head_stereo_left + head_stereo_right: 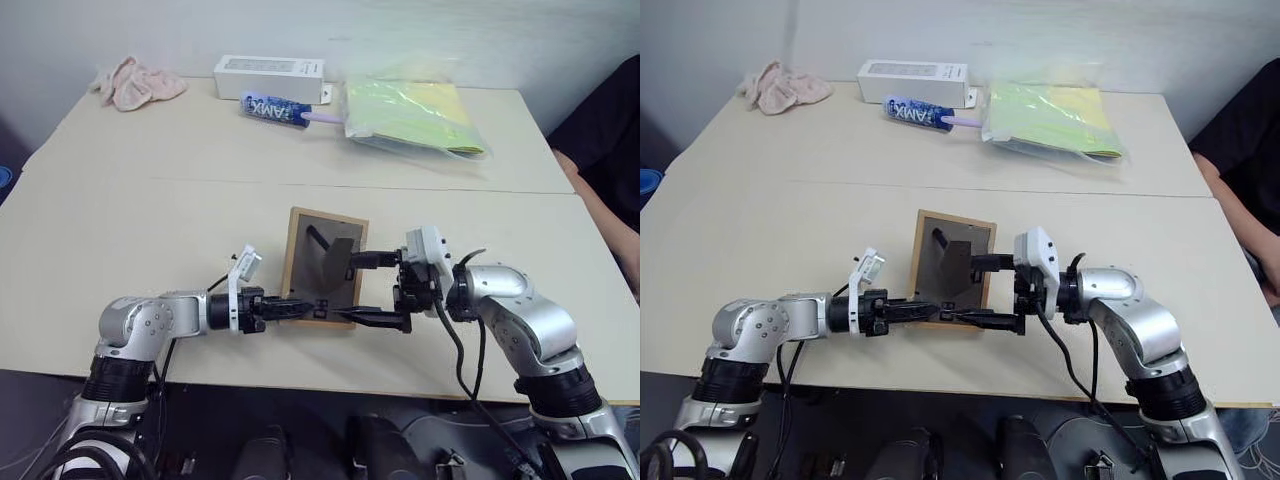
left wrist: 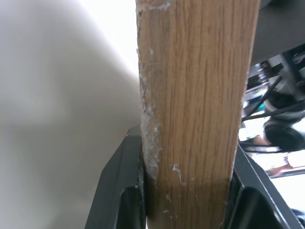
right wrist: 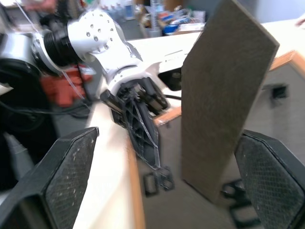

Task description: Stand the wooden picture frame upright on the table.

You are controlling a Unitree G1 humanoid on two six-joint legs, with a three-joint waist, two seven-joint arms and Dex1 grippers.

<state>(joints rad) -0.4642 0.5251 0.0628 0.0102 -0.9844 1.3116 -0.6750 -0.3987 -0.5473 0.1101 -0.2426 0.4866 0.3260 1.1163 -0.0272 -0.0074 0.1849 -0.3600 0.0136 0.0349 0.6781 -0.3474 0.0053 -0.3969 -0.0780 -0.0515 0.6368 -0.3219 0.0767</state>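
Observation:
The wooden picture frame (image 1: 322,262) is near the front middle of the table (image 1: 150,220), with its dark grey back toward me and its fold-out stand (image 3: 224,95) swung out. My left gripper (image 1: 298,308) is shut on the frame's left wooden edge, coming in from the left. My right gripper (image 1: 364,290) reaches in from the right and is open. One finger (image 3: 66,176) lies on each side of the stand without gripping it. The picture side is hidden.
At the far side lie a pink cloth (image 1: 135,82), a white box (image 1: 270,75), a blue tube (image 1: 275,110) and a yellow-green plastic bag (image 1: 415,115). A person in black (image 1: 605,130) sits at the right. The table's front edge runs just below my grippers.

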